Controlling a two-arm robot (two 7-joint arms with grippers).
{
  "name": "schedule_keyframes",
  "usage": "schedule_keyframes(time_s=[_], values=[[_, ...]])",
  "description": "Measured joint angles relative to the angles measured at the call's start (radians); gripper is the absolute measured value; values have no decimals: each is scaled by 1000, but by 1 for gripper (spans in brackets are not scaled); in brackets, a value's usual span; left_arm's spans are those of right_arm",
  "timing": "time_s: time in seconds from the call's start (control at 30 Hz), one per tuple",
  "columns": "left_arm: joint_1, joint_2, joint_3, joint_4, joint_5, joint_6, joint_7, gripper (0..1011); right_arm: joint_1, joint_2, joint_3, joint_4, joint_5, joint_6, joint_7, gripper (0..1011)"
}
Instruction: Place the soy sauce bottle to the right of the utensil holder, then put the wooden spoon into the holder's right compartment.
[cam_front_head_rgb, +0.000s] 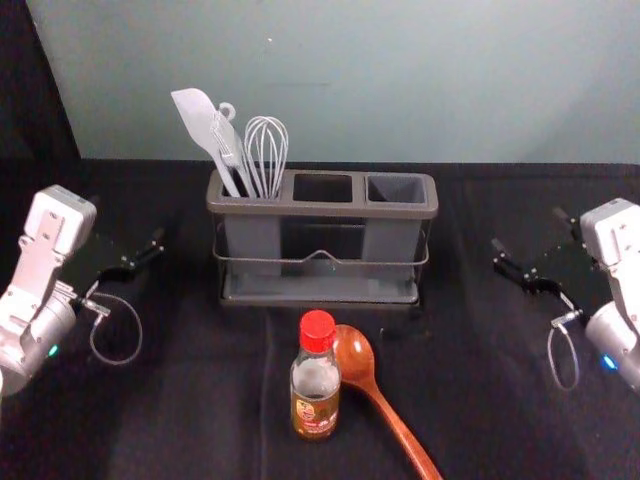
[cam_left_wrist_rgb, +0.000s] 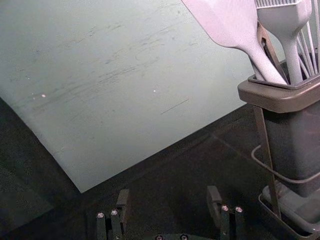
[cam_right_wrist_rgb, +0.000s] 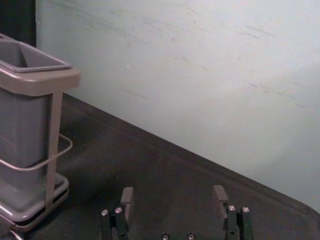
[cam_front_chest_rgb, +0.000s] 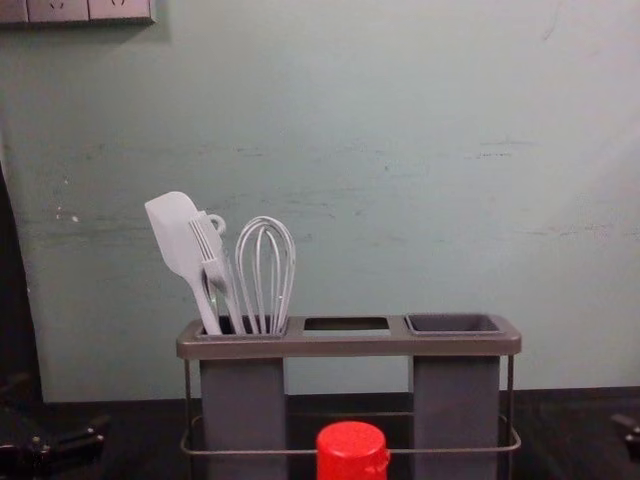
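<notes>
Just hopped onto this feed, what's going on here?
Nothing is being handled right now. The left claw and right claw are open and empty on either side of the utensil holder. The soy sauce bottle stands in front of it, the wooden spoon lying beside the bottle. Neither is at its goal yet.

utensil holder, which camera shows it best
The head view: it shows the utensil holder whole, top to bottom. The chest view shows it from the front, cut off below; the left wrist view shows its left end, the right wrist view its right end.

red cap (cam_front_head_rgb: 317, 331), reddish-brown spoon (cam_front_head_rgb: 356, 358), grey holder (cam_front_head_rgb: 325, 209)
</notes>
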Motion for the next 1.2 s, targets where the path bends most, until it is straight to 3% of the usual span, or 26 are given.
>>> schedule_keyframes(time_s=[0.37,0.47,0.77,1.0,1.2], values=[[0,0,0,0,0,0,0,1000,-130,26,56,-113,-9,-42,-23,1004],[0,0,0,0,0,0,0,1000,-196,31,79,-161,8,-74,-23,1004],[0,0,0,0,0,0,0,1000,-305,42,107,-252,32,-137,1,1004],[0,0,0,0,0,0,0,1000,-349,70,108,-299,110,-183,135,1004],[0,0,0,0,0,0,0,1000,-351,88,91,-308,203,-220,298,1004]])
